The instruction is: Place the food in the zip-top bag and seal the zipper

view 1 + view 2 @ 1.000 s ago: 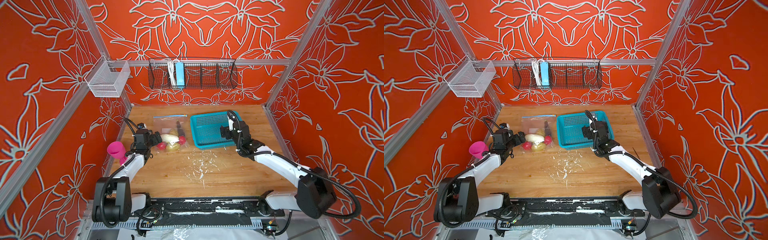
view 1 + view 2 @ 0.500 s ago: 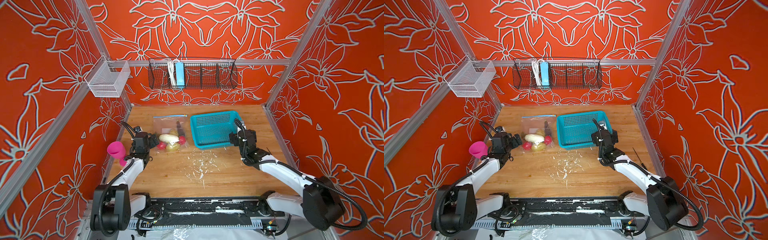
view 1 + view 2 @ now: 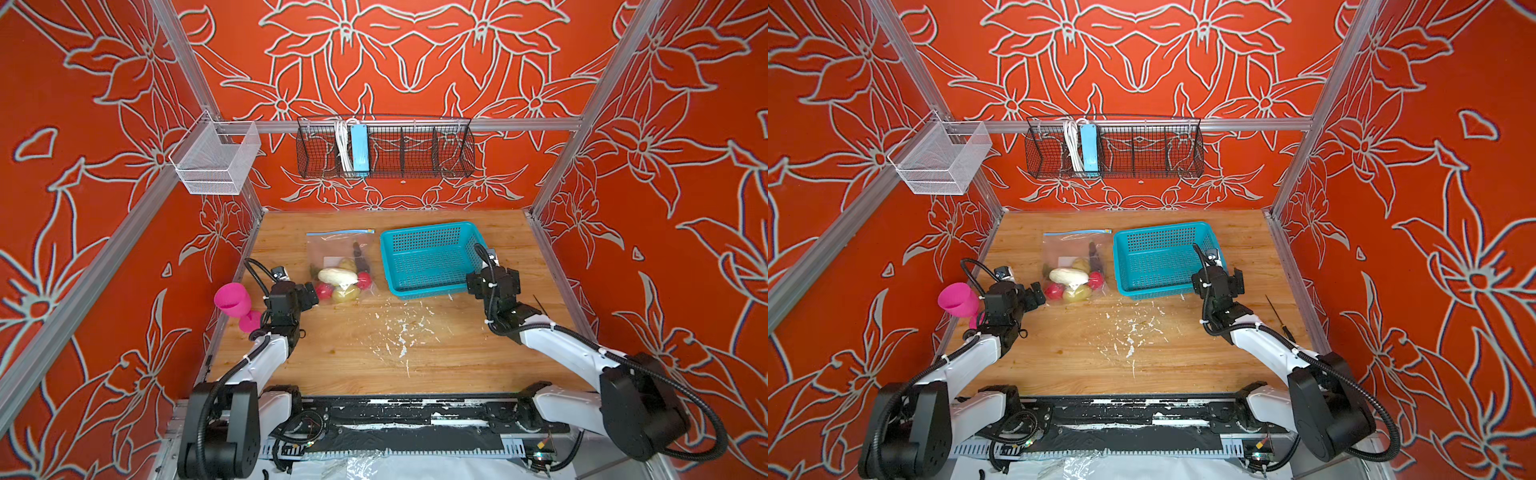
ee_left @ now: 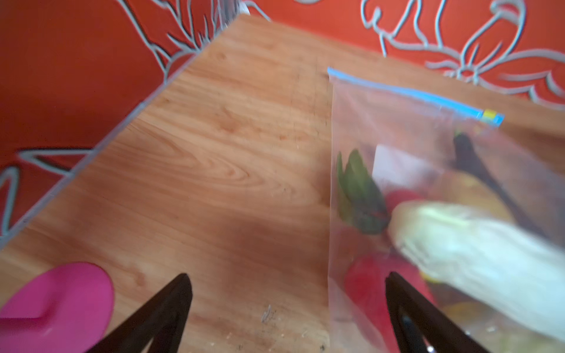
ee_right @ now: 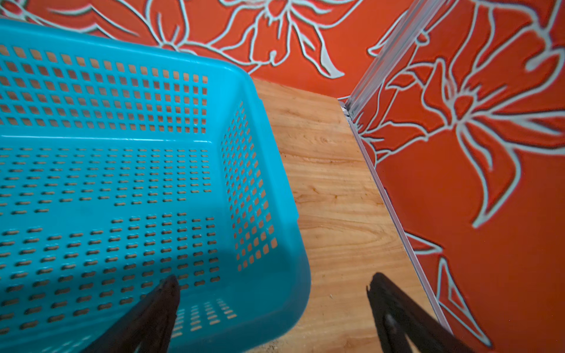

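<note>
Seems the closing stage, with the food point(image 3: 338, 277) inside the zip-top bag point(image 3: 332, 247) left of centre on the desk point(image 3: 374, 365), zipper point(image 3: 340, 232) apparently drawn shut, left pincer point(image 4: 287, 276) and right pincer point(image 5: 272, 279) both spread and empty, calling only for a seal check.

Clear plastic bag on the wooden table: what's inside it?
Inside show a white elongated vegetable on top, two red balls, yellow-tan potato lumps, a green leafy piece and a dark slim piece. Anything under the white vegetable is covered.

The wooden table point(image 3: 353, 361) (flecked white) carries the zip-top bag point(image 3: 332, 246), a teal basket point(image 3: 428, 243) beside it, perhaps a pink cup point(image 3: 232, 297).
</note>
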{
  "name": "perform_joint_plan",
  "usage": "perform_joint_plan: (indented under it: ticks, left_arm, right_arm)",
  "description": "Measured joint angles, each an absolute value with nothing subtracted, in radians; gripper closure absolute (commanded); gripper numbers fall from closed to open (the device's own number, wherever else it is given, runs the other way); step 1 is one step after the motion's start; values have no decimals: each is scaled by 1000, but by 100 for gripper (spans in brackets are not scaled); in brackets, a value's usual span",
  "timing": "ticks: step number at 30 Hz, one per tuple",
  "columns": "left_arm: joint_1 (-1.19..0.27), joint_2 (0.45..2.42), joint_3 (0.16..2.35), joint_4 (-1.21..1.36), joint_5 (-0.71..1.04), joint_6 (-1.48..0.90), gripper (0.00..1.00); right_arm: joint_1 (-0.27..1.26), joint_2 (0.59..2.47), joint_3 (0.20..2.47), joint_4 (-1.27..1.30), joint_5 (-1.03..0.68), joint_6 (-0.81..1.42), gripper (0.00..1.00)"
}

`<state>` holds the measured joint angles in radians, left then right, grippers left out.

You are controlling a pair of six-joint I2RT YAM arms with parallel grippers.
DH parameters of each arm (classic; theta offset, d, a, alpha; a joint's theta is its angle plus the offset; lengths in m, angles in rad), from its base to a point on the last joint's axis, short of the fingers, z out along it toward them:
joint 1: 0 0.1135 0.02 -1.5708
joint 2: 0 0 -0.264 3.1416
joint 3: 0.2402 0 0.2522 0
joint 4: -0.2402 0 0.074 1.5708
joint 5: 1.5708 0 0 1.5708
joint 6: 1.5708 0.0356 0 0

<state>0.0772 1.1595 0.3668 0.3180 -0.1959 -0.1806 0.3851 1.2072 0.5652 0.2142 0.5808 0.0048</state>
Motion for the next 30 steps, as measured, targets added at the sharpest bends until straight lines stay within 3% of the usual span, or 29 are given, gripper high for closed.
perform_joint_plan:
  ticks: [15, 23, 30]
  left_arm:
    - [76, 1252, 319, 502, -152, -138, 3]
    - [1, 1340, 355, 549, -208, -102, 3]
    - [1, 1340, 356, 549, -222, -93, 3]
  right_arm:
    - [302, 1127, 505, 239, 577, 43, 2]
    - [197, 1052, 440, 270, 562, 94, 2]
    - [115, 1119, 382, 352, 561, 102, 2]
